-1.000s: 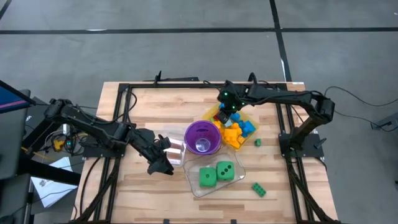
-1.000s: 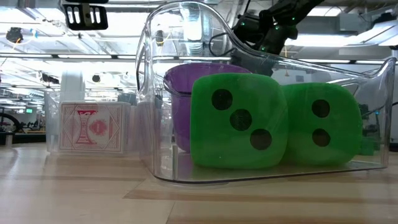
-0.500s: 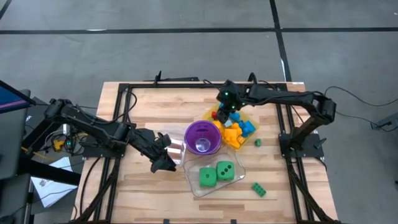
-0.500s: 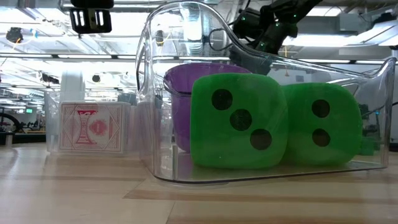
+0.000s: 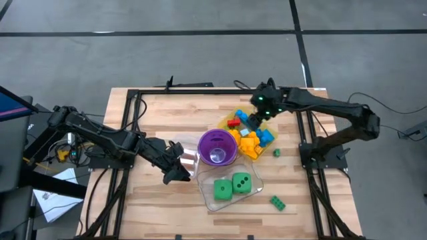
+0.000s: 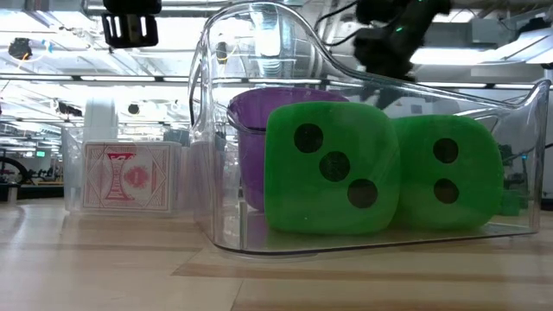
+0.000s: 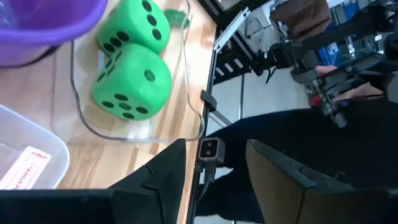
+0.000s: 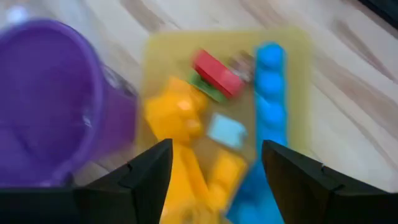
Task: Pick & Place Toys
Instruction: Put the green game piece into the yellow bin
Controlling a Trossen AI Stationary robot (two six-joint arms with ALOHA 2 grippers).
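The toys (image 5: 248,135) are small blue, yellow, orange and red bricks heaped on a yellow tray (image 8: 292,43), beside a purple cup (image 5: 217,147). Two green dotted dice (image 5: 231,186) lie in a clear tub (image 6: 207,130). A green brick (image 5: 277,203) and a small green bit (image 5: 276,153) lie on the bare table. My right gripper (image 8: 216,152) hangs open above the tray's far right part, with nothing between its fingers. My left gripper (image 7: 214,165) hovers open left of the dice tub, holding nothing.
A second clear tub (image 5: 187,160) holding a red-backed card box (image 6: 127,177) stands left of the cup, close under my left gripper. A black metal frame (image 5: 133,100) borders the table. Bare wood lies along the near edge and at the far left.
My right gripper has risen from just above the toy heap and drawn back toward the table's right and far edges, mostly in the last half second. The toys, cup and tubs have kept their places.
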